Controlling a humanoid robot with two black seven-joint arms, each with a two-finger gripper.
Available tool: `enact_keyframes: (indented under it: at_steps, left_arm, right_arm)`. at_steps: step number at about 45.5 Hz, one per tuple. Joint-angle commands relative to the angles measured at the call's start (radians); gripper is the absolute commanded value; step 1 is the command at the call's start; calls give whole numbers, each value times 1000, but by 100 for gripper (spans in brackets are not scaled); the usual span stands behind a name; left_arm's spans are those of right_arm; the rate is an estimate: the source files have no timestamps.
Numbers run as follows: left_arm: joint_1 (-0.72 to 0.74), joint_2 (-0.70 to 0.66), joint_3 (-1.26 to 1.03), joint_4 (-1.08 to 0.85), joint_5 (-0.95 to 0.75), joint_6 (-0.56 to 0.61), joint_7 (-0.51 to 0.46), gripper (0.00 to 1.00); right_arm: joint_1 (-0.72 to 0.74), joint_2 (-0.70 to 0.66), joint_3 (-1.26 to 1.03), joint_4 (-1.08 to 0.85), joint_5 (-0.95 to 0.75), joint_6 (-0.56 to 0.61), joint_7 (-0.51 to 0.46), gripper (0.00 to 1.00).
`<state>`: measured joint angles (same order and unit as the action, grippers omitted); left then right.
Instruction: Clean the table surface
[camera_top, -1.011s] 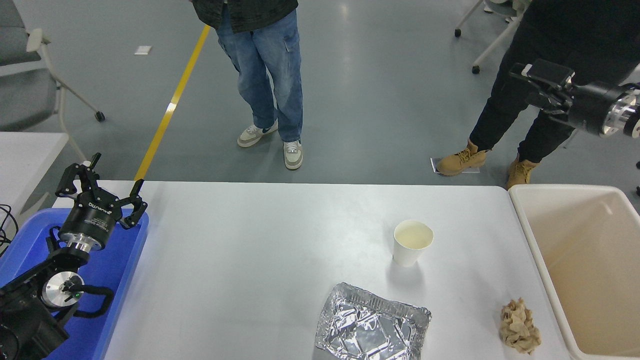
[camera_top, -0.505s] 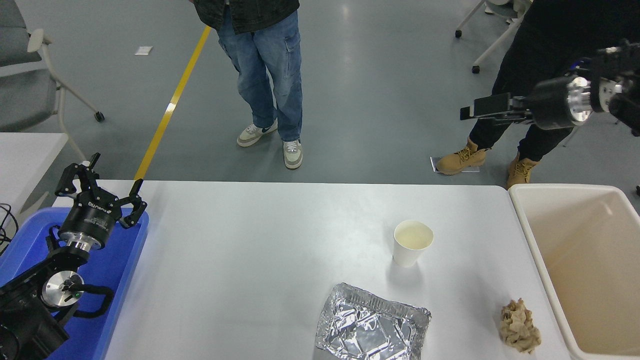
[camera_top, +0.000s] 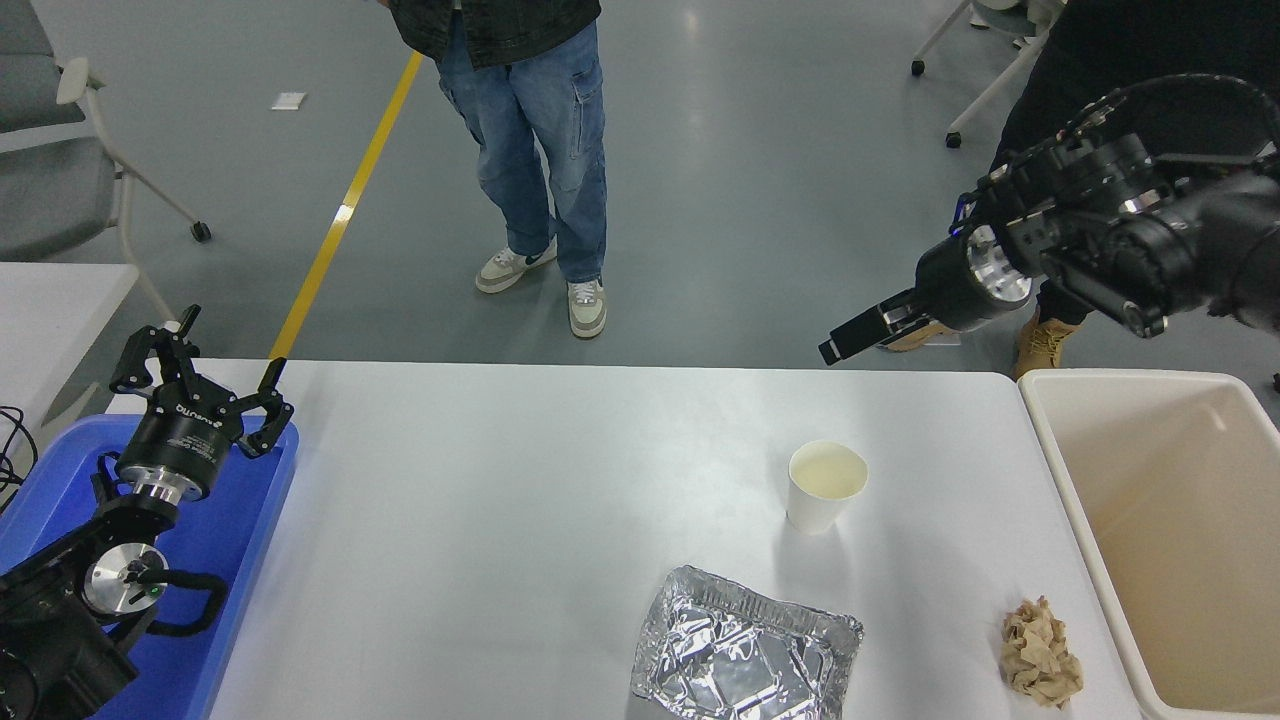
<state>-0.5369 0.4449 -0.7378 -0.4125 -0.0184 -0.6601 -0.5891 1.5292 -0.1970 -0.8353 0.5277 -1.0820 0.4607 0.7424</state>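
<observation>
The white table surface (camera_top: 520, 520) carries a white paper cup (camera_top: 825, 486) standing upright, a crumpled foil tray (camera_top: 740, 655) at the front edge, and a wad of brown paper (camera_top: 1040, 658) at the front right. My right gripper (camera_top: 838, 347) hangs in the air above the table's far edge, beyond the cup and well apart from it, pointing left and down; it holds nothing that I can see. My left gripper (camera_top: 225, 350) is parked open and empty over the blue tray (camera_top: 240, 560) at the lower left.
A large beige bin (camera_top: 1070, 480) stands against the table's right end. Two people stand on the floor past the far edge, one in jeans (camera_top: 530, 140), one in tan boots (camera_top: 1040, 345). A smaller white table (camera_top: 50, 300) lies at the left.
My right arm has swung in from the upper right, and its gripper has moved left and down toward the table's far edge. The left arm and the things on the table have stayed put.
</observation>
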Motion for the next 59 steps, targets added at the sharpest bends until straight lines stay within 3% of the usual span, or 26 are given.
enact_keyframes:
  at_steps: [1, 12, 59]
  left_arm:
    - [0, 0, 0, 0, 0, -1, 0, 100]
    - [0, 0, 0, 0, 0, 0, 0, 100]
    - [0, 0, 0, 0, 0, -1, 0, 100]
  right_arm:
    - [-102, 90, -22, -87, -10, -4, -5, 98]
    - [-231, 149, -25, -270, -6, -2, -11, 98]
    - [-348, 151, -70, -379, -13, -36, -9, 97]
